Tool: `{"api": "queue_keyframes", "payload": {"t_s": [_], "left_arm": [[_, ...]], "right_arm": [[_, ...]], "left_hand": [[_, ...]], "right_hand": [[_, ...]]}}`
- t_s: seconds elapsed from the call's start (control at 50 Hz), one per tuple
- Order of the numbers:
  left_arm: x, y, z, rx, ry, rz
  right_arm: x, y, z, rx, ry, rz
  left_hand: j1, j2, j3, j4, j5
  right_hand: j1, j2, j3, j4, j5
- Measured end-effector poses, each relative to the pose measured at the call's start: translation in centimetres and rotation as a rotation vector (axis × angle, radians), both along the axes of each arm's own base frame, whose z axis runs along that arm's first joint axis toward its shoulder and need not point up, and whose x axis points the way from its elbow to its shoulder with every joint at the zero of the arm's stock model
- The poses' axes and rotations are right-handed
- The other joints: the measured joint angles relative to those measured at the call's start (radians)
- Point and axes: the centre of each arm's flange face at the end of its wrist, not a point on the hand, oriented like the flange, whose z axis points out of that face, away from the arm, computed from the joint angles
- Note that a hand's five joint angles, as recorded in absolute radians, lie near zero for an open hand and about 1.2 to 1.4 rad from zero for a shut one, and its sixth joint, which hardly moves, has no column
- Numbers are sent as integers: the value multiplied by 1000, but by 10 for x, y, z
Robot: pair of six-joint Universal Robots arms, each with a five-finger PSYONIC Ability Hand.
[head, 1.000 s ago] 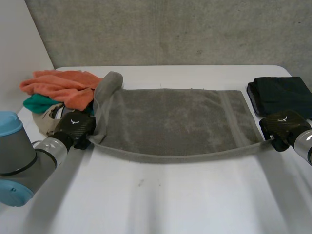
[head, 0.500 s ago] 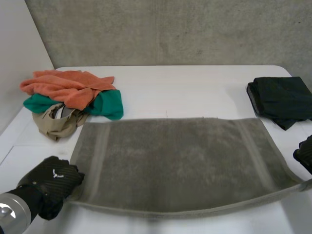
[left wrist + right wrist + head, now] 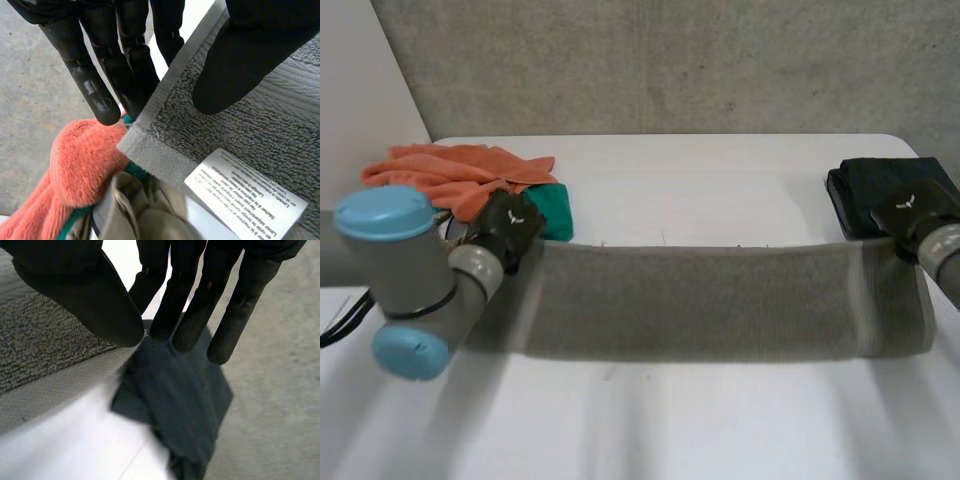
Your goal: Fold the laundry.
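A grey towel (image 3: 700, 300) is being folded over on the white table (image 3: 700, 170), my two hands bringing its near edge toward its far edge. My left hand (image 3: 510, 222) pinches its left end; in the left wrist view the thumb (image 3: 240, 65) presses the towel (image 3: 270, 110) against straight fingers (image 3: 95, 85) near a corner, beside a white care label (image 3: 245, 185). My right hand (image 3: 905, 208) holds the right end; in the right wrist view its thumb (image 3: 85, 290) lies on the towel's edge (image 3: 40, 345) with the fingers behind it.
A folded dark cloth (image 3: 880, 180) lies at the back right, right under my right hand's fingertips (image 3: 175, 395). At the back left is a pile of orange (image 3: 450, 170), teal (image 3: 552, 208) and beige (image 3: 145, 210) laundry, just beyond my left hand.
Half a second ago both hands were low at the table's near side with the towel spread flat. They have since risen and moved away toward the back, taking the towel's edge along.
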Motion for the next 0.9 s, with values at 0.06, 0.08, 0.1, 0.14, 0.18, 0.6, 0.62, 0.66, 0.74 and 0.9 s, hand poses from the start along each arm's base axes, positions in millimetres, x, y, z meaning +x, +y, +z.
{"api": "queue_keyframes", "payload": {"t_s": [0.06, 0.08, 0.1, 0.14, 0.18, 0.6, 0.62, 0.66, 0.74, 0.9], "left_arm": [[-7, -18, -3, -26, 3, 20], [-9, -23, -4, -35, 4, 26], [-12, -30, -5, -46, 6, 36], [-16, -41, -6, -66, 10, 52], [-18, -47, -7, -78, 14, 59], [-22, 24, 42, -49, 132, 4], [-19, 30, 42, -35, 148, 3], [-14, 41, 43, -9, 181, -4], [-10, 59, 41, 41, 244, -36], [-8, 75, 34, 86, 307, -71]], "right_arm": [[6, -17, -6, -43, 5, -8], [7, -21, -7, -52, 6, -10], [9, -27, -10, -65, 7, -13], [13, -35, -13, -83, 8, -15], [17, -44, -17, -102, 8, -16], [2, 27, 13, 188, -257, -2], [-5, 32, 10, 228, -273, -9], [-16, 39, 4, 295, -298, -26], [-36, 48, -10, 373, -344, -50], [-53, 49, -32, 373, -369, -67]], "left_hand": [[0, 0, 0, 0, 0], [0, 0, 0, 0, 0], [0, 0, 1, 0, 0], [-8, -6, -4, -5, -5], [-46, -63, -60, -52, -41], [-957, -992, -980, -999, -934], [-957, -992, -980, -999, -934], [-957, -992, -980, -999, -935], [-957, -992, -980, -999, -934], [-957, -992, -980, -999, -935]], "right_hand": [[0, 0, 0, 0, 0], [0, 0, 0, 0, 0], [0, 0, 0, 0, 0], [0, 0, 0, 0, 0], [-151, -187, -168, -172, -173], [-870, -920, -923, -932, -927], [-829, -882, -885, -893, -889], [-735, -791, -793, -801, -796], [-673, -737, -731, -736, -733], [-556, -610, -612, -620, -620]]}}
